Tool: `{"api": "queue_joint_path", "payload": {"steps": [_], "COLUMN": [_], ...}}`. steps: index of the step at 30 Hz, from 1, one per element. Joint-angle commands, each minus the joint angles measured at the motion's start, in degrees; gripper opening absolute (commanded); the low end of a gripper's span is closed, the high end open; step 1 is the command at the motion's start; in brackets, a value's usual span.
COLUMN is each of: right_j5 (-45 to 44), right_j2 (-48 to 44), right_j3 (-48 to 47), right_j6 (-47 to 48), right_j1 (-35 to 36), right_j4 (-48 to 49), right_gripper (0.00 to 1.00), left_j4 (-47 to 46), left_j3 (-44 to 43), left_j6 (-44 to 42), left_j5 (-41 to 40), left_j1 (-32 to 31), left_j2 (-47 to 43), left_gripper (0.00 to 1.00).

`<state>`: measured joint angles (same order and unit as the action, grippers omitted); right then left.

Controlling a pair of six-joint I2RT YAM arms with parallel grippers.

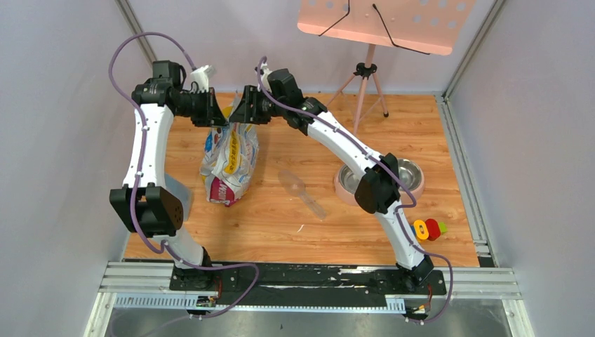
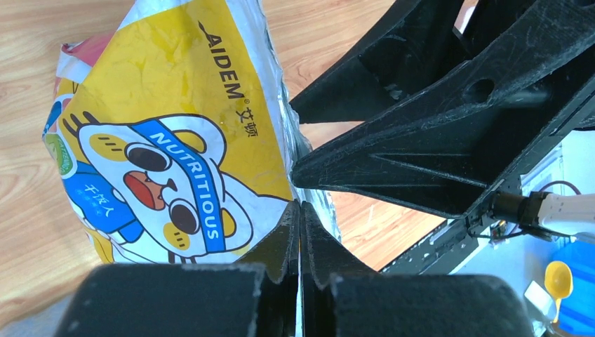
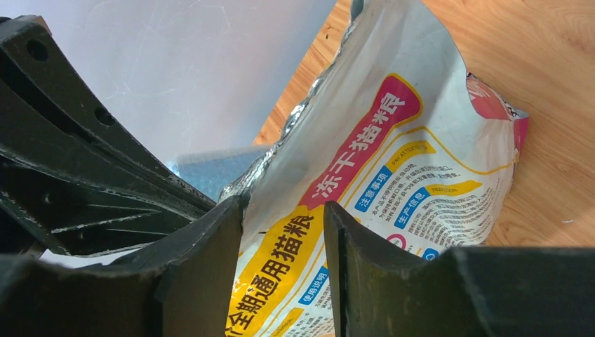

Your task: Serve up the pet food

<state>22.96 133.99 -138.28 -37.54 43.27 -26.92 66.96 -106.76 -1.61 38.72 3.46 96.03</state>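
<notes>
1. The counter (image 1: 295, 239) is a light wood-grain board filling the middle of the top view, closed in by pale grey walls (image 1: 63, 140) on the left, right and far sides.
2. Along the lower edge of that view runs a metal rail (image 1: 309, 281), where both arm bases are bolted.
3. At the top of the frame hangs a pink perforated music stand (image 1: 382, 24) on a thin tripod (image 1: 365, 84) whose feet rest on the far strip of wood.
4. Left of centre stands the printed bag (image 1: 230, 158), white, yellow and magenta, upright and crumpled.
5. The left gripper (image 2: 300, 210) is pinched tight on the bag's top edge, its fingers pressed together with the foil between them.
6. The right gripper (image 3: 284, 217) meets the same top edge from the other side. Its jaws stand apart, with the bag's printed face showing in the gap.
7. The pet food is hidden from every view; only the outside of the bag shows.
8. A clear plastic scoop (image 1: 303, 192) lies flat on the wood in the centre of the frame.
9. To the scoop's right, a steel bowl (image 1: 410, 172) sits in a pink holder, partly behind the right arm.
10. A yellow and red toy (image 1: 429, 228) lies at the lower right.
</notes>
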Motion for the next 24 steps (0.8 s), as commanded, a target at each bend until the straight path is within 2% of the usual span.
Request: {"api": "queue_joint_path", "payload": {"steps": [1, 5, 7, 8, 9, 17, 24], "right_j5": [-1.3, -0.9, -1.2, -1.6, -2.1, -3.5, -14.0], "right_j2": [-0.3, -0.3, -0.4, -0.5, -0.6, -1.0, -2.9], "right_j3": [0.3, 0.3, 0.4, 0.4, 0.5, 0.6, 1.0], "right_j6": [3.0, 3.6, 4.1, 4.4, 4.6, 8.4, 18.7], "right_j1": [1.5, 1.7, 1.9, 2.0, 2.1, 2.5, 2.6], "right_j4": [-1.6, -1.7, -1.9, -2.0, -2.3, -3.9, -8.2], "right_gripper": [0.43, 0.29, 0.14, 0.02, 0.00, 0.00, 0.00], "left_j4": [-0.3, -0.5, -0.4, -0.3, -0.3, -0.6, -0.5], "left_j3": [0.5, 1.1, 1.3, 1.3, 1.3, 0.2, -3.8], "left_j6": [0.8, 0.6, 0.4, 0.3, 0.2, -2.2, -8.1], "left_j5": [1.7, 1.6, 1.3, 0.9, 0.6, -7.9, -23.7], "left_j1": [-0.4, -0.5, -0.7, -0.8, -0.9, -1.7, -2.9], "left_j2": [-0.8, -1.1, -1.2, -1.3, -1.3, -1.8, -2.6], "left_gripper": [0.00, 0.00, 0.00, 0.00, 0.00, 0.00, 0.00]}}
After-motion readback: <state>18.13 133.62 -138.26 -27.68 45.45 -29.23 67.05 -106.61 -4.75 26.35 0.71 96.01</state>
